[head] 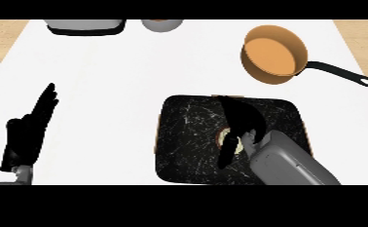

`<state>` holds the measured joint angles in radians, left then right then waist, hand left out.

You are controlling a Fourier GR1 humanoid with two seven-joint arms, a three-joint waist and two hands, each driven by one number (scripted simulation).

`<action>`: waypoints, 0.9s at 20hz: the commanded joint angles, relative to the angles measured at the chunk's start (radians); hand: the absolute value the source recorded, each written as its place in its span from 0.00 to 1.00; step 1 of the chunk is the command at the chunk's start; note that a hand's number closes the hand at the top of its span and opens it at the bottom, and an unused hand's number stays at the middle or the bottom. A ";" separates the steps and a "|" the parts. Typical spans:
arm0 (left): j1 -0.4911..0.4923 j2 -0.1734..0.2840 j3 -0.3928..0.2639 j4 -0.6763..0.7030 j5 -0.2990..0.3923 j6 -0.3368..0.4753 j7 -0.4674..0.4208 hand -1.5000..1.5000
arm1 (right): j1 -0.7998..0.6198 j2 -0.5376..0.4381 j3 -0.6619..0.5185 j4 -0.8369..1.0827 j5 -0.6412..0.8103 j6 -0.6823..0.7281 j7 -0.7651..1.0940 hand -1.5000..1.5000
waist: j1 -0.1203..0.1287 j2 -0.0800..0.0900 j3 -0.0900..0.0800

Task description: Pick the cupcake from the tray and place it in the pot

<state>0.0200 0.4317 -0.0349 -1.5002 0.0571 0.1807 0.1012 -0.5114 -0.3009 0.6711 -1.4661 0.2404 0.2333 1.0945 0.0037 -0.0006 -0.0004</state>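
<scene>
A black marbled tray [187, 138] lies on the white counter, right of centre. Only a pale sliver of the cupcake [225, 135] shows on it, peeking out at the left edge of my right hand [243, 119]. That hand hovers over the cupcake, open, with curved fingers pointing away and the thumb spread down towards me. Whether it touches the cupcake is hidden. The copper pot [271, 55] stands at the back right, beyond the tray, its black handle [338, 72] pointing right. My left hand [27, 131] rests open at the left edge, fingers up.
A grey appliance [82, 25] and a grey rounded vessel [161, 24] stand along the counter's far edge. White counter top [108, 85] stretches between my left hand and the tray. Wooden floor shows past both far corners.
</scene>
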 commanded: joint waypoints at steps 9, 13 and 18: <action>0.002 -0.028 0.052 -0.013 -0.021 -0.045 0.005 0.50 | 0.001 0.057 -0.048 0.068 0.077 0.140 -0.015 1.00 | 0.000 0.000 0.000; 0.001 -0.019 0.067 -0.024 -0.028 -0.072 0.022 0.50 | -0.074 0.138 -0.082 0.217 0.147 0.108 -0.071 1.00 | 0.006 0.002 0.000; -0.001 -0.096 0.032 0.015 -0.114 -0.022 -0.007 0.50 | -0.034 0.143 -0.093 0.119 0.213 0.128 -0.109 1.00 | 0.000 0.001 0.000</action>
<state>0.0281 0.3879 0.0213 -1.5189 0.0000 0.1272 0.1178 -0.5115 -0.2029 0.5976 -1.3755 0.4100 0.3237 0.9879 0.0015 -0.0050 -0.0033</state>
